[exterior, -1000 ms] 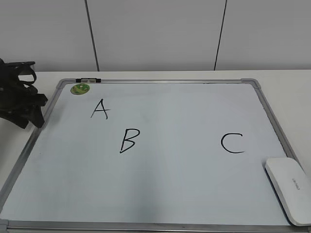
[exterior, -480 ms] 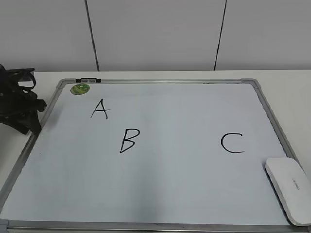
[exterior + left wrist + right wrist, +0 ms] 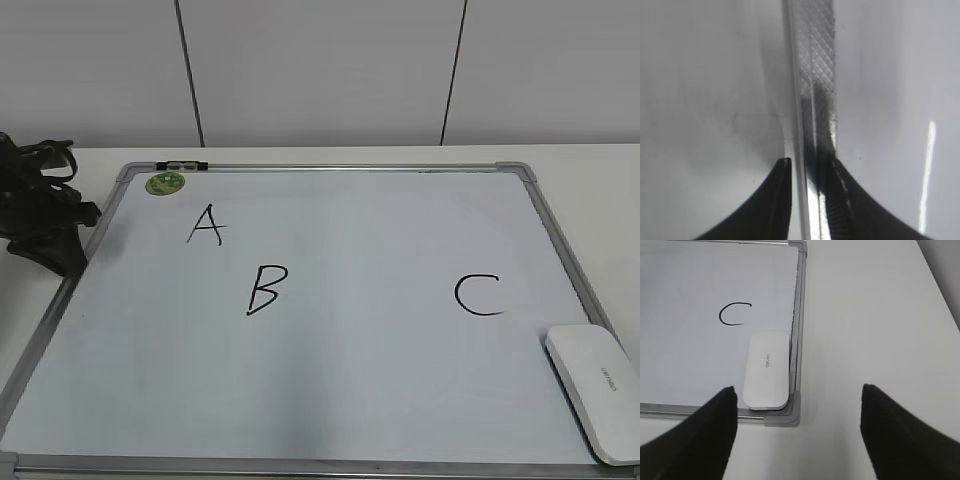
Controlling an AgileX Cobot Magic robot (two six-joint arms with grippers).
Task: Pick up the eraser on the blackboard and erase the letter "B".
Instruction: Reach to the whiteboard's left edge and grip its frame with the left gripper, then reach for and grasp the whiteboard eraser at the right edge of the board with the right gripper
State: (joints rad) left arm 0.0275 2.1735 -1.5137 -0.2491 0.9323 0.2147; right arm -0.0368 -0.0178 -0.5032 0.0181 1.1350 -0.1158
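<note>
Lying flat on blackboard (image 3: 700, 285), eraser (image 3: 766, 370) ahead of wide-spread right claw (image 3: 797, 427)

Exterior: the blackboard (image 3: 330, 400) is viewed slantwise from its front edge.
Left wrist: its left frame edge is seen closely.
Right wrist: the eraser (image 3: 767, 369) corner, shared with exterior, is overlooked.

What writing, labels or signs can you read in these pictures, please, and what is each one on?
"A": black marker on the whiteboard.
"B": black marker on the whiteboard, below and right of the "A".
"C": black marker on the whiteboard, near the eraser.
Grey lettering on the eraser's top: too small to read.
Green round sticker at the board's upper left corner: print too small to read.
</note>
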